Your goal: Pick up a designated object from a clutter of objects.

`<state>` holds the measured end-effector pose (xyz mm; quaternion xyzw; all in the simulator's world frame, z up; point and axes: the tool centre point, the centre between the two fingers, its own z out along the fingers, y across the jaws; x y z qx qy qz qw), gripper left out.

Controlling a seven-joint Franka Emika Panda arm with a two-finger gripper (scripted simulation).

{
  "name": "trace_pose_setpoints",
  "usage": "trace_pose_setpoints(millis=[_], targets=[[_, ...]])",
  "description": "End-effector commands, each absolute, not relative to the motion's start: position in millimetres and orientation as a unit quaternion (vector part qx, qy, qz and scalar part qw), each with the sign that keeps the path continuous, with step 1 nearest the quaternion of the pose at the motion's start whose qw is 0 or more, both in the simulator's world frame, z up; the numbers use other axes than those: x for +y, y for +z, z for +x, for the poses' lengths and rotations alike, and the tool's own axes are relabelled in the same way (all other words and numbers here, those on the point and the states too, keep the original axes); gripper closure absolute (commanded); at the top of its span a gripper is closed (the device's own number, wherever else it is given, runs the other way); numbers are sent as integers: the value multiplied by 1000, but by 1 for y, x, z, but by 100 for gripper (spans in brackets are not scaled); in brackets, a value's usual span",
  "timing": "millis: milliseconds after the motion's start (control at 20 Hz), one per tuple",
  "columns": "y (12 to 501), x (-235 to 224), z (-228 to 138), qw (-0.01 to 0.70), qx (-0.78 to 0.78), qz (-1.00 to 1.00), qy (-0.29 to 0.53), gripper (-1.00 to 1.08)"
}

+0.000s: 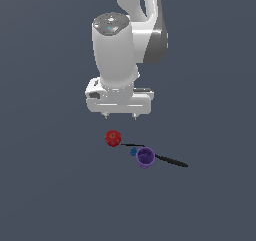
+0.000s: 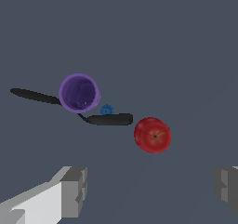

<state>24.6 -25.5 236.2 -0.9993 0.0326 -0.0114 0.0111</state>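
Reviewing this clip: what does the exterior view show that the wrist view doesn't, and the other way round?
Only the exterior view shows the white arm and the whole end effector hanging open above the clutter. Only the wrist view shows the black stick's broad flattened end. Both show the apple, cup, small blue piece and stick, with the apple lying apart from the cup.

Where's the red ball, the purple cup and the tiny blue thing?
red ball [image 2: 152, 135], wrist view, middle of its top.
purple cup [image 2: 79, 93], wrist view, its inside.
tiny blue thing [image 2: 107, 109], wrist view, its middle.
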Motion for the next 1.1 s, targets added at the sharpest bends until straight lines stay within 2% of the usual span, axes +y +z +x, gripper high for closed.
trace_pose_setpoints(millis=[0, 500, 1050], targets=[[208, -35, 25, 9, 39, -999, -9, -92], [121, -63, 14, 2, 56, -998, -2, -92], [97, -70, 8, 0, 60, -998, 1, -92]])
